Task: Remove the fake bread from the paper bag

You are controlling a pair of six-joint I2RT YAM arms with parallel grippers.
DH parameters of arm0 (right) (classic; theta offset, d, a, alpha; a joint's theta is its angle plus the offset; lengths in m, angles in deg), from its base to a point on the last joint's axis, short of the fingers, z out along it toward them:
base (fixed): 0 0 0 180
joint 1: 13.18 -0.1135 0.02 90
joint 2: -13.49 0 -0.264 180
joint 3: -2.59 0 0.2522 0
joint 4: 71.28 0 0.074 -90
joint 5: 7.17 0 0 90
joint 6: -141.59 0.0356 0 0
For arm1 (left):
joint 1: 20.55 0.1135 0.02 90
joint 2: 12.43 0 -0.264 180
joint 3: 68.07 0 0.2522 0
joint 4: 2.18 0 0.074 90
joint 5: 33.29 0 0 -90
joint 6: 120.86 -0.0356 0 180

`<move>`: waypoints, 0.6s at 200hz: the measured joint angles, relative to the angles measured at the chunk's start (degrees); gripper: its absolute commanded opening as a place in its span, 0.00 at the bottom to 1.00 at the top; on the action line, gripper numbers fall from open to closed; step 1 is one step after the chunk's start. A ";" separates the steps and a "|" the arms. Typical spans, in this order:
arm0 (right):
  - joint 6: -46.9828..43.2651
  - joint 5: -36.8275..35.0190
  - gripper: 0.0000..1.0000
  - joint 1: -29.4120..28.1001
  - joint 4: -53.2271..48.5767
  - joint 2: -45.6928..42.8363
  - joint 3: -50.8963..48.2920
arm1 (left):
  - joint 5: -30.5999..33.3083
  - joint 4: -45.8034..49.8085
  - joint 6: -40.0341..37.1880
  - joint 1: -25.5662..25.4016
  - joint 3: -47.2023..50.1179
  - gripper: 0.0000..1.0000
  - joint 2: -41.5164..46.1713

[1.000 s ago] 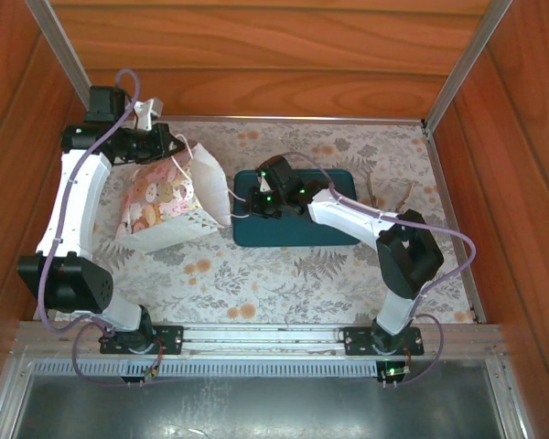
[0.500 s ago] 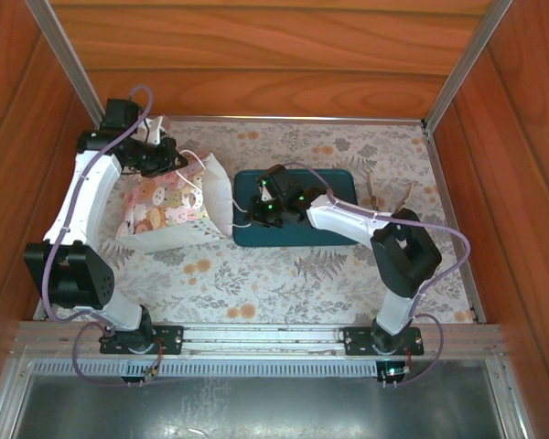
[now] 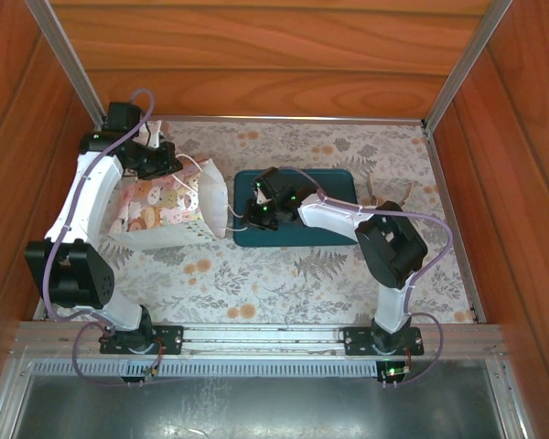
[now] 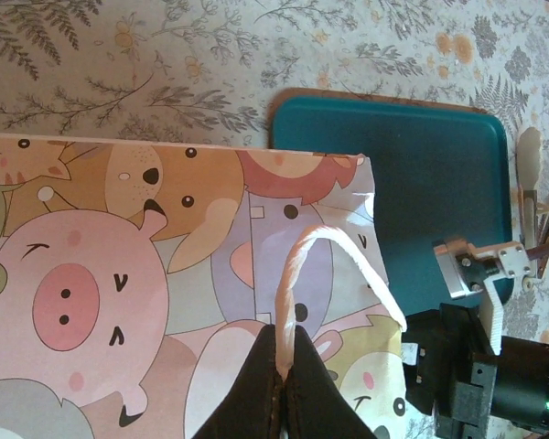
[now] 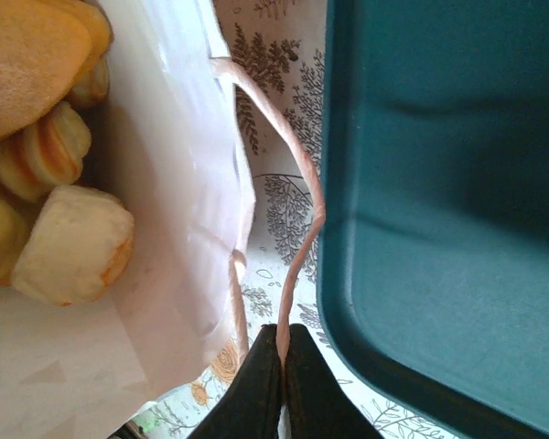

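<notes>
- Fake bread (image 5: 69, 245) lies inside the paper bag (image 3: 165, 218), left of the teal tray (image 3: 340, 187); the right wrist view shows several golden-brown pieces and one paler roll packed together behind the bag's white wall.
- The bag rests tilted on its side, with the printed animal face up and the open mouth turned toward the tray. The mouth's edge is just beside the tray's left edge, and a narrow strip of the floral table cover (image 3: 284, 274) shows between them.
- The left gripper (image 4: 284, 382), at the bag's side far from the tray, is clenched on the printed-side loop (image 4: 297, 265), a thin cord that rises from the printed face to the closed fingertips.
- The right gripper (image 5: 282, 346) hangs over the tray's left edge, its jaws pressed together on the tray-side loop (image 5: 304, 183), which runs between the bag's wall and the tray's rim.
- The tray's flat inside shows bare teal where the right arm does not cover it.
- On the near side of the tray, toward the arm bases, the cover is open room.
- Wooden walls (image 3: 284, 73) close the table beyond the tray and on both sides; the bag is near the left wall.
</notes>
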 measured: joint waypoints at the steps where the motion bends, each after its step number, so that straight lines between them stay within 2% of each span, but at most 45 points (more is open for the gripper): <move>1: 0.00 0.00 0.08 0.00 0.00 0.00 0.00 | 0.00 0.00 0.00 0.00 0.00 0.00 -0.02; 83: -0.50 -1.01 0.13 1.66 -0.52 2.73 1.57 | -1.09 -3.65 4.66 0.00 0.90 0.00 -0.63; 120: -1.55 -0.90 0.17 2.99 -0.66 2.73 1.57 | -4.63 -7.04 6.78 -0.02 3.91 0.00 -0.61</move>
